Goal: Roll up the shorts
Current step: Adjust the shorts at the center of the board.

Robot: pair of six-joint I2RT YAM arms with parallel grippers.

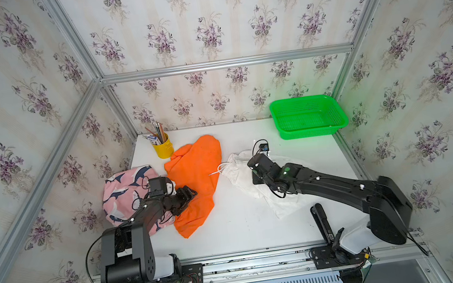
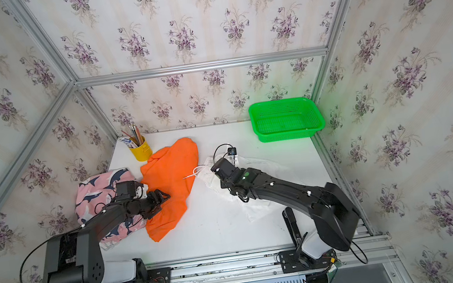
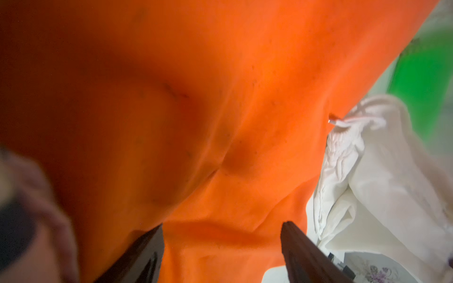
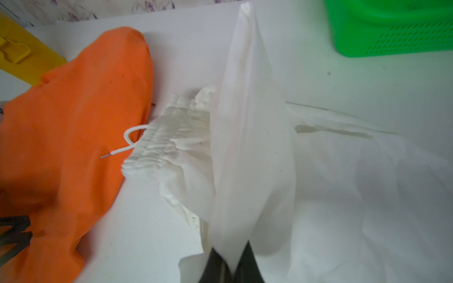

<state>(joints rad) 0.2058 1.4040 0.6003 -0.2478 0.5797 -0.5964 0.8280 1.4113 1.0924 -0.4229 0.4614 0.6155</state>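
My left arm (image 1: 140, 217) and right arm (image 1: 342, 186) matte black, white collars (image 1: 162, 266) just above the front rail (image 1: 248, 258), black cables (image 1: 87, 263) looping beside it, green light (image 1: 287, 169) on my right

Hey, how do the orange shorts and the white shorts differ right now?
The orange shorts lie slack under the open left gripper; the white shorts have a fold pinched up by the shut right gripper. The white shorts show a drawstring, the orange shorts none. Both are unrolled.
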